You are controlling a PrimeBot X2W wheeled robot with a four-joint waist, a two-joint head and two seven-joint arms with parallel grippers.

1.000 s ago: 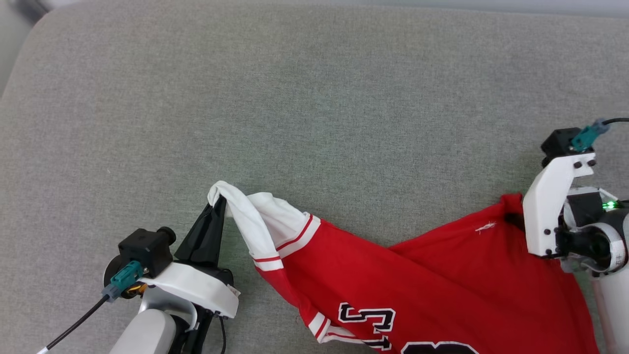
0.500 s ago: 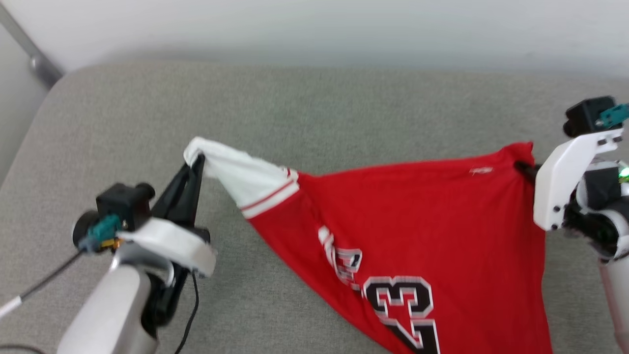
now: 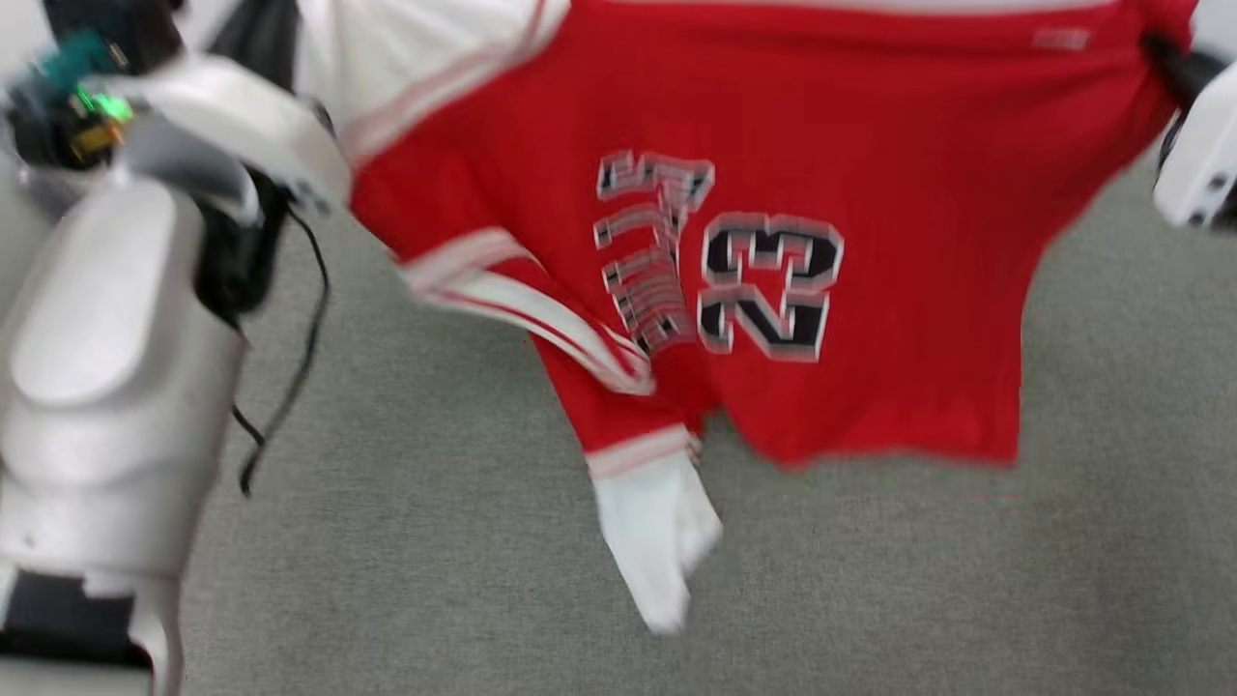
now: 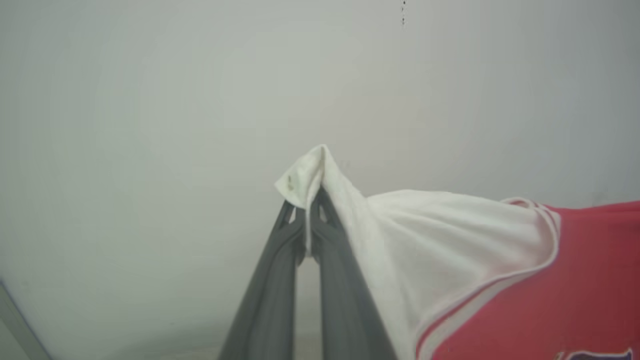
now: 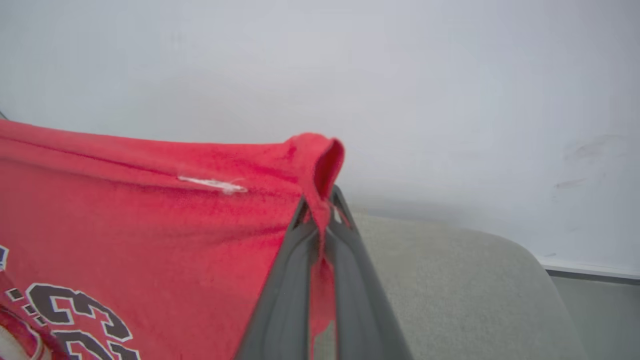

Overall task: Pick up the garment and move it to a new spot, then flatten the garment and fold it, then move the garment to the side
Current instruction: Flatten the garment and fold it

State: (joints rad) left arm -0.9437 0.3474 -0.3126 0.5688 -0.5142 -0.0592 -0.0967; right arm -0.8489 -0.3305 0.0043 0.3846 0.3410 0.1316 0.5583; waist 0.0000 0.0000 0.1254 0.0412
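Your garment (image 3: 870, 242) hangs stretched above the grey cushion (image 3: 870, 580), soft, light and floppy. Your left fingers (image 4: 272, 295) clamp its white sleeve tip, your right fingers (image 5: 287, 295) a red corner; keep to corners.

The right claw (image 5: 320, 210) pinches a bunched red corner of the garment (image 5: 150, 225). A grey cushion (image 5: 450, 290) lies beyond, with a pale wall (image 5: 450, 75) behind.

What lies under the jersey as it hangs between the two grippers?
Grey cushion shows below the jersey hem and its dangling white sleeve. The stretch of cushion behind the red cloth is covered, so what lies there cannot be seen.
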